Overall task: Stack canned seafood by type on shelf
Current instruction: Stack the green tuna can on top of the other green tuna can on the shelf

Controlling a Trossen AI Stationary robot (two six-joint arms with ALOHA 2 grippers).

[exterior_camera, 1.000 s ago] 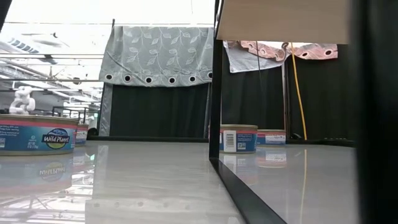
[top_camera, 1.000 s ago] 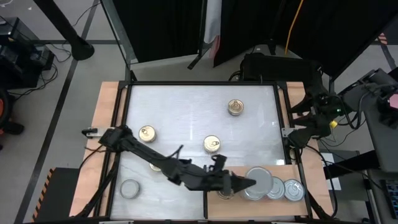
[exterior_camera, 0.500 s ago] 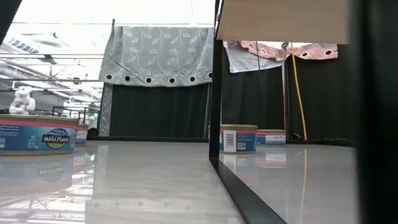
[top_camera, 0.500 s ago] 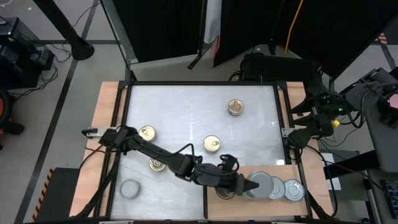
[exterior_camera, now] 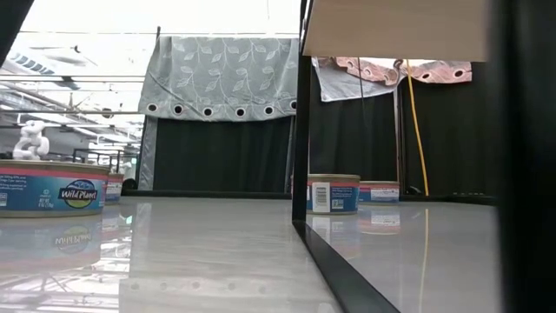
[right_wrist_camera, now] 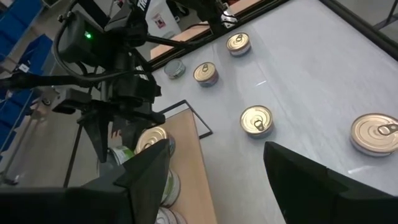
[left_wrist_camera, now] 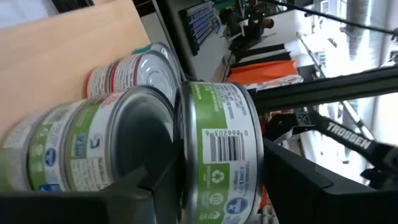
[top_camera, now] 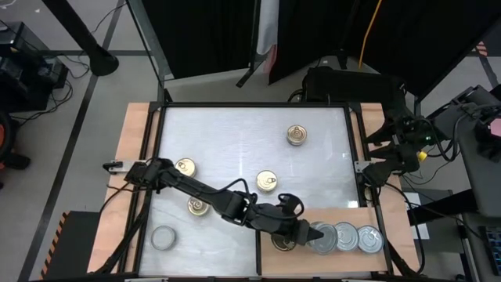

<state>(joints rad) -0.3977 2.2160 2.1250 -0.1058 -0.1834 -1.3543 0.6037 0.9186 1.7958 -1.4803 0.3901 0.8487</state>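
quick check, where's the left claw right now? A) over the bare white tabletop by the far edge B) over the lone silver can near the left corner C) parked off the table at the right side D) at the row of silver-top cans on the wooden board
D: the left claw reaches onto the wooden board and is letting go of a green-label can at the row of silver-top cans.

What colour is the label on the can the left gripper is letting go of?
Green and white, with a barcode, on that can; the left wrist view shows it best.

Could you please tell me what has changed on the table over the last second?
The left tool carried its green-label can lower and further along the shelf, against the silver-topped cans. The gold-topped cans on the tabletop and the right arm stayed put.
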